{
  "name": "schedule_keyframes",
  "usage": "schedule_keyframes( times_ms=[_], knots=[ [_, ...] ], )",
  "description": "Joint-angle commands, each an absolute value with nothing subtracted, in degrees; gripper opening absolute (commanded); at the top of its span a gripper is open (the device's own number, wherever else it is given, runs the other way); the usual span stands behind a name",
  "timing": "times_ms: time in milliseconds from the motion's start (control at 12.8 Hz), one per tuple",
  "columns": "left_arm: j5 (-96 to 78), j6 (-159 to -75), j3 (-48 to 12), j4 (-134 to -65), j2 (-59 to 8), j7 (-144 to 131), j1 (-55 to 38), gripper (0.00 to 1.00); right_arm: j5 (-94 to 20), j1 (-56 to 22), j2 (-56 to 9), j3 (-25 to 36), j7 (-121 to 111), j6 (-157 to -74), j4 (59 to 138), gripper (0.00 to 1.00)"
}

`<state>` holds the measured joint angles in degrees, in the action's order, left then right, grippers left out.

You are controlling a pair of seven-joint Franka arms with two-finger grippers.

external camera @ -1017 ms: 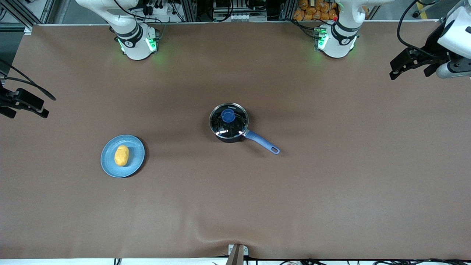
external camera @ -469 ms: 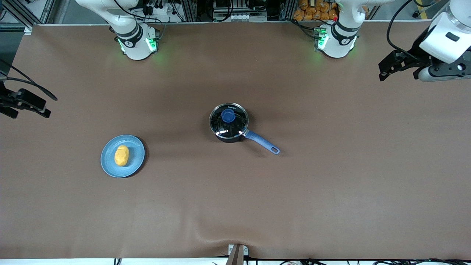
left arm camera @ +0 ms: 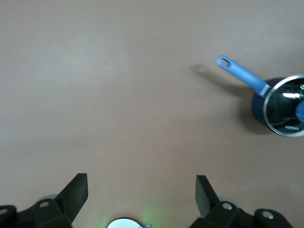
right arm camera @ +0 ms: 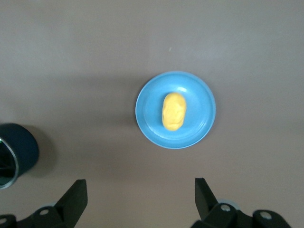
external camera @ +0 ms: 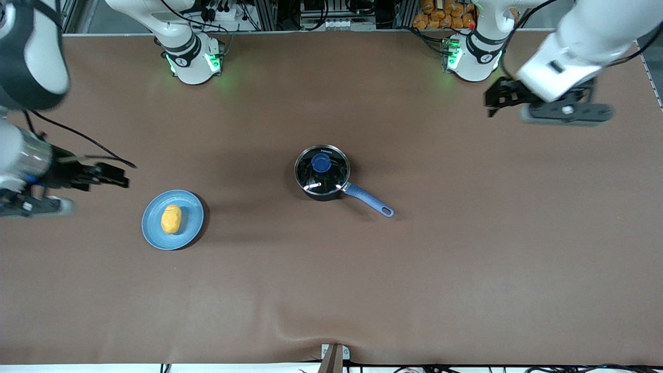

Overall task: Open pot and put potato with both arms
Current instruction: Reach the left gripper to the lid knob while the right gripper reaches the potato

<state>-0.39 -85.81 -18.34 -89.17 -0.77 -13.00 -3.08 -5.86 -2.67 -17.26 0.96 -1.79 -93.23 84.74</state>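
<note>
The black pot (external camera: 322, 173) stands in the middle of the table with its glass lid and blue knob (external camera: 321, 163) on, and its blue handle (external camera: 369, 201) points toward the left arm's end. The yellow potato (external camera: 171, 218) lies on a light-blue plate (external camera: 191, 215) toward the right arm's end. My left gripper (external camera: 496, 98) is open and empty over bare table near its base; its wrist view shows the pot (left arm camera: 280, 107) off to one side of the open gripper (left arm camera: 141, 183). My right gripper (external camera: 111, 176) is open and empty over the table beside the plate. Its wrist view shows the open gripper (right arm camera: 141, 185), the potato (right arm camera: 173, 111) and the plate (right arm camera: 149, 109).
The two arm bases (external camera: 194, 57) (external camera: 474, 54) stand along the table edge farthest from the front camera. The brown table cover has a wrinkle by a clamp (external camera: 334, 356) at the nearest edge. The pot's edge (right arm camera: 14, 152) shows in the right wrist view.
Both arms swung in from the table's ends. The left gripper moved toward the pot's side of the table, the right gripper toward the plate. Pot, lid, potato and plate have not moved.
</note>
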Motion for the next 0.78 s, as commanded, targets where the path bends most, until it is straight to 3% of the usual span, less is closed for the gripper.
schedule_keyframes(
  times_ms=[0,391,704],
  knots=[
    [-0.35,-87.79,-20.74,-84.03,-7.98,-17.71,-6.48,1.0,-6.68,-3.17,-24.76,0.97,-1.93,-98.32,85.68,1.0],
    [1.14,-98.59,-20.65,-83.58,-17.12,-41.88,-20.37,1.0,-6.59,-4.04,-32.86,1.05,-1.93,-107.21,89.81,1.0],
    [8.6,-106.06,-20.21,-83.58,-24.59,-53.94,-30.48,1.0,-6.59,-2.91,-34.45,1.05,-4.13,-115.49,95.8,1.0]
  ],
)
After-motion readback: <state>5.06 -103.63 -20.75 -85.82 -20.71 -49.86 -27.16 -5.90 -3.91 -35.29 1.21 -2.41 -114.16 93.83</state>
